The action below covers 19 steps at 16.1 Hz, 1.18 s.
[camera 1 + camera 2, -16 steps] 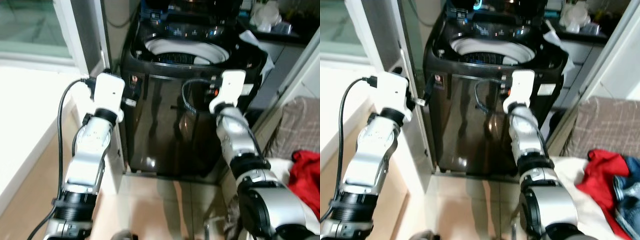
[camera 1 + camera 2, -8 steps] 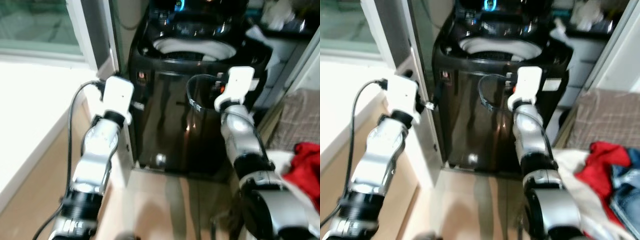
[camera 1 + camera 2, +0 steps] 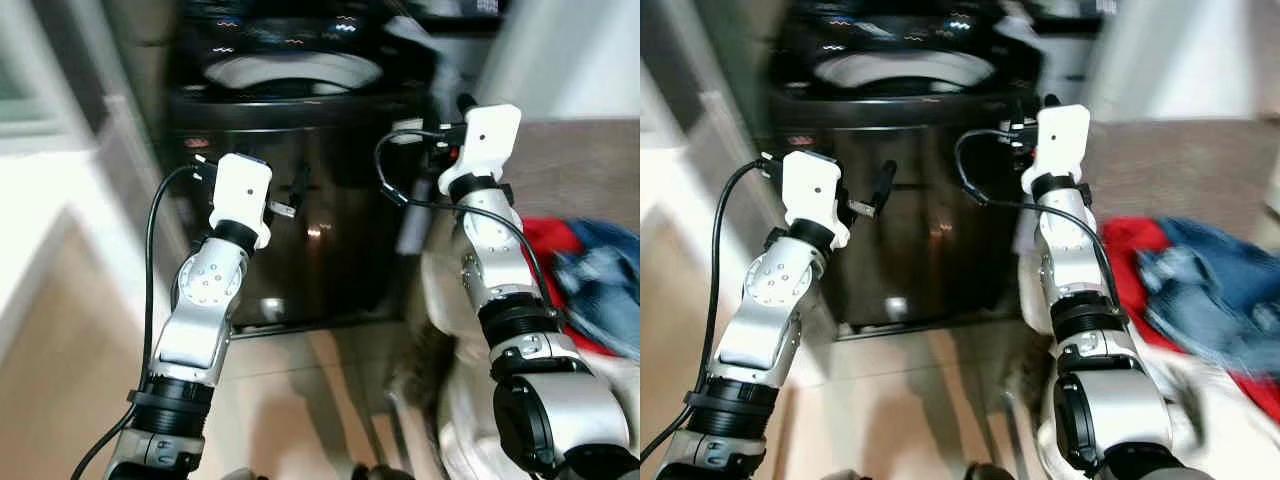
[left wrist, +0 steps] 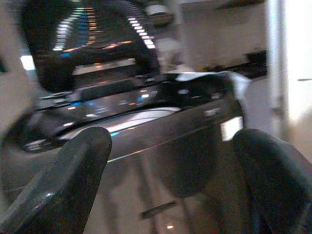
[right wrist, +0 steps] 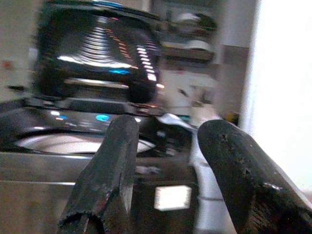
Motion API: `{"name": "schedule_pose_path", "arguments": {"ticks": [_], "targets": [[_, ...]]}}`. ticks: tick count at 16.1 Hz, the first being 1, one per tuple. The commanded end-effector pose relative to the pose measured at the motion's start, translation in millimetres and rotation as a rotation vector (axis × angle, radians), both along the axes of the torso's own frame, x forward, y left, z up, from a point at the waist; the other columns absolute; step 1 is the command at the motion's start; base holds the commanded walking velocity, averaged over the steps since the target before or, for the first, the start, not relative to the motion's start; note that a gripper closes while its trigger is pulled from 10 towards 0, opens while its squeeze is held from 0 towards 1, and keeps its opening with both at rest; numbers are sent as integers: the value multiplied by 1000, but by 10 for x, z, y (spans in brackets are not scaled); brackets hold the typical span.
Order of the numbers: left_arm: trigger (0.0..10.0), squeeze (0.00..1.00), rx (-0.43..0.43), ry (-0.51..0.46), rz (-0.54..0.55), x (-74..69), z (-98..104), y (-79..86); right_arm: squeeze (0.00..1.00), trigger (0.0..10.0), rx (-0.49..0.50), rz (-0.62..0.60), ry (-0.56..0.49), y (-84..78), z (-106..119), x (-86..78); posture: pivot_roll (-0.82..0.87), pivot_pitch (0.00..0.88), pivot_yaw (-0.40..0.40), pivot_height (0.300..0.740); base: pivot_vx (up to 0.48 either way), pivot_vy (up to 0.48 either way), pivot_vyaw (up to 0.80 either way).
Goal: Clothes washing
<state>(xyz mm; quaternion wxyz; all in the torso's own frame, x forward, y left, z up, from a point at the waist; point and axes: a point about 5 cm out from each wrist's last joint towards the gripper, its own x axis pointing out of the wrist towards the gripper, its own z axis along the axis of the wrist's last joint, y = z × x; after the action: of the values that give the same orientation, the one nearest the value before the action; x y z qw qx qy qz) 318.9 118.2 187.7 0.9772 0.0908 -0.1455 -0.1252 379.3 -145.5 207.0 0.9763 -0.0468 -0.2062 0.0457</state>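
Now both grippers are up in front of the black washing machine (image 3: 290, 180), its lid open. Left gripper (image 4: 165, 180) and right gripper (image 5: 170, 180) hold nothing, fingers spread apart. Red and blue clothes (image 3: 1200, 290) lie beside the right arm.

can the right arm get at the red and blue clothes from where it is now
Probably yes, after turning. The right gripper, jaws open and empty, points at the washing machine, while the clothes lie uncovered to the arm's right and lower down, with nothing between.
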Motion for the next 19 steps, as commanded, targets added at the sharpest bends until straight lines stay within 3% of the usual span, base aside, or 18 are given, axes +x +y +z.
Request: {"name": "schedule_pose_path", "arguments": {"ticks": [1,3,4,5,7,13,14,19], "targets": [[10000,0,-13,7,-2,5,-31,4,0,10000,5,-13,5,-11,-15,-6,-29,0,8,740,0,0,-738],[10000,0,-26,8,0,1,-50,16,0,10000,-51,-22,-76,15,101,-41,-29,0,8,740,0,0,-731],[10000,0,-36,9,-2,-1,-73,15,0,10000,-112,-16,-224,60,402,-83,-36,0,14,740,0,0,-700],[10000,0,-36,10,-3,0,-78,11,0,10000,-119,-14,-249,63,465,-88,-36,0,14,740,0,0,-694],[10000,0,-35,2,-15,4,-84,-30,0,10000,-105,-27,-254,9,529,-63,-43,0,12,740,0,0,-684],[10000,0,-38,-8,-29,10,-86,-66,0,10000,-57,-155,-143,-314,342,-36,-60,0,14,740,0,0,-633],[10000,0,-39,-8,-33,12,-90,-73,1000,10000,-46,-190,-160,-379,360,-54,-65,0,18,740,0,0,0],[10000,0,-33,-20,-49,24,-76,-117,1000,10000,-62,-257,-196,-473,452,-63,-73,0,22,740,0,0,0]]}}
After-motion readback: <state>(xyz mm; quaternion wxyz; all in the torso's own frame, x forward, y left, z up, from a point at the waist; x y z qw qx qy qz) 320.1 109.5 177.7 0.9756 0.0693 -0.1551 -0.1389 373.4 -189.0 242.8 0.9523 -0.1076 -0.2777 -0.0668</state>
